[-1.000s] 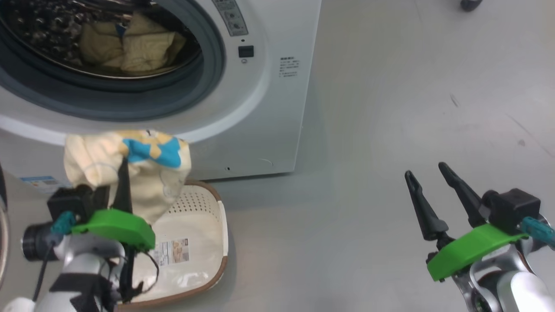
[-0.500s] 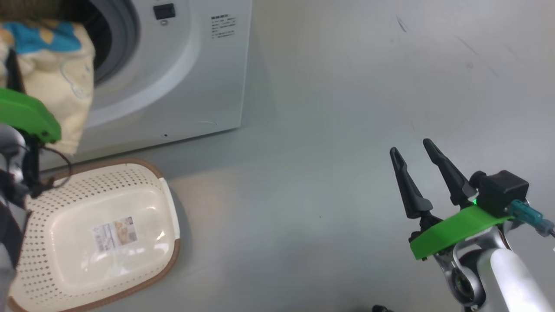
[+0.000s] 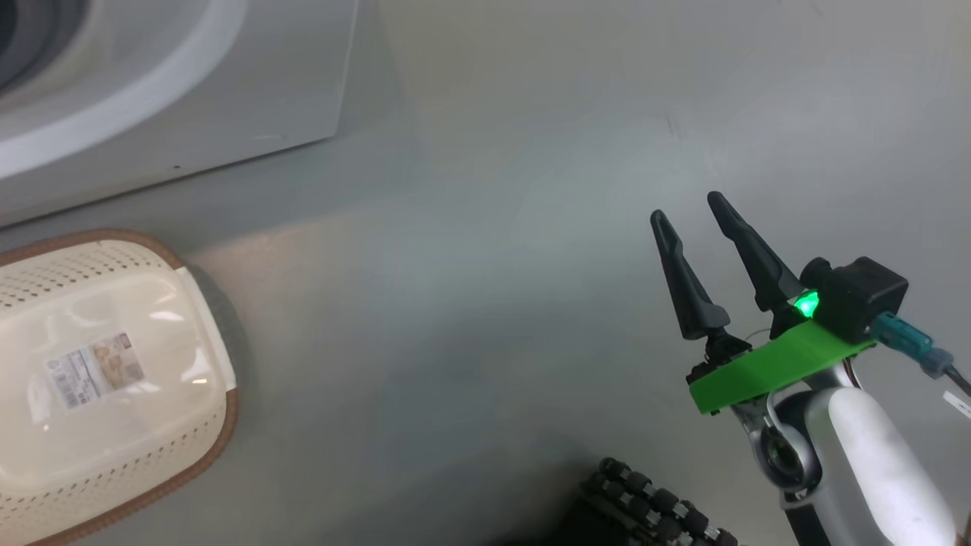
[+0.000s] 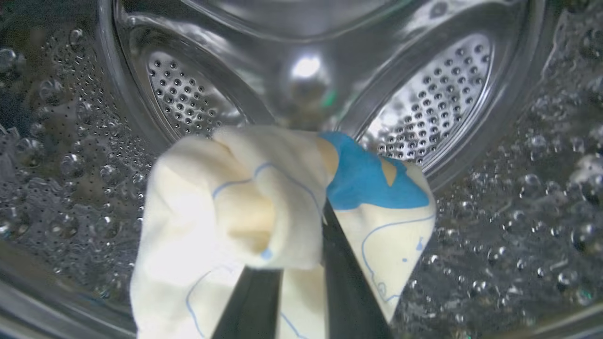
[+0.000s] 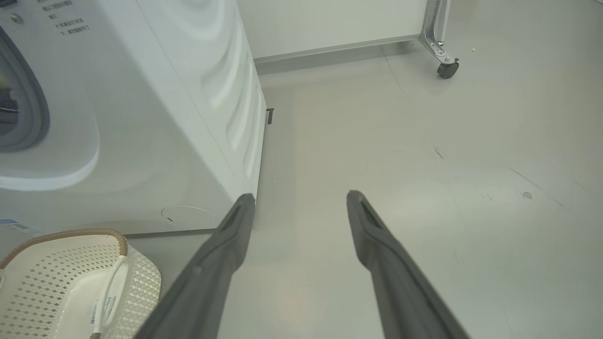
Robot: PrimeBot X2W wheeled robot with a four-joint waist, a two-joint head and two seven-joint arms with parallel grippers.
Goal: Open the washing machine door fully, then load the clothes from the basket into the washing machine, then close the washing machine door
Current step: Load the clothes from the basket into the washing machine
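Note:
In the left wrist view my left gripper (image 4: 308,226) is shut on a pale yellow garment (image 4: 264,202) with a blue patch, one of the clothes. It hangs inside the steel perforated drum (image 4: 188,94) of the washing machine (image 3: 227,98). The cloth hides the fingertips. The cream basket (image 3: 152,455) stands on the floor before the machine, nothing in it but the sticker on its bottom. My right gripper (image 3: 686,208) hangs open over bare floor to the right, holding nothing. The washing machine door is out of view.
The machine's white side panel (image 5: 235,117) runs back toward a wall. A metal frame on a castor (image 5: 445,68) stands at the far right. A black roller wheel shows at the bottom of the head view. Grey floor stretches to the right.
The head camera has swung away from the drum opening. My left gripper carried the garment from above the basket toward the opening and left the head view. The right gripper stays open.

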